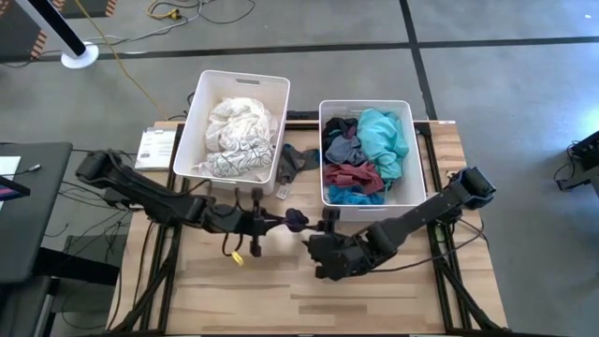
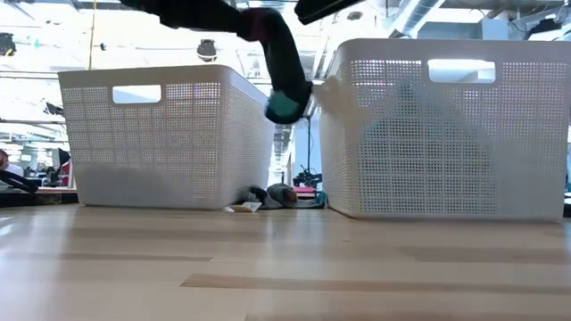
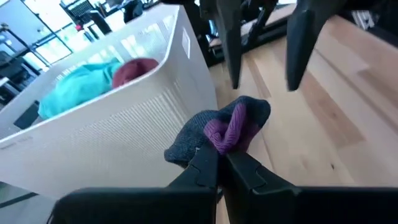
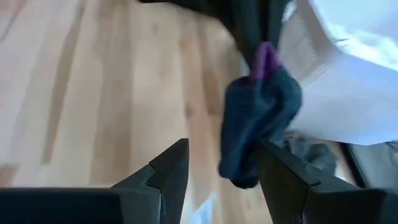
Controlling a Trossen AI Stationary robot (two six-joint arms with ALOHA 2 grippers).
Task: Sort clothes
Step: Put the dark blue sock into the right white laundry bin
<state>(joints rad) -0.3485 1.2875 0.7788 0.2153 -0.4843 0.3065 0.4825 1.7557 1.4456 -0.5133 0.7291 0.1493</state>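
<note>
**Sorting nearly finished: one sock in the air, one garment left behind**

The left bin [image 1: 278,89] holds white and cream clothes [image 1: 236,136]; the right bin [image 1: 405,108] holds teal, navy and maroon ones [image 1: 367,154]. The left claw [image 1: 285,221] is clamped on a dark sock [image 3: 219,132] above the tabletop [image 1: 281,290], near the right bin. The right claw [image 4: 221,165] stands apart beside it. A dark garment [image 1: 296,161] lies unsorted between the bins.

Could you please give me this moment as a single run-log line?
left hand: shut on dark sock, held above table | right hand: open, beside sock | left bin: whites | right bin: colours
</note>
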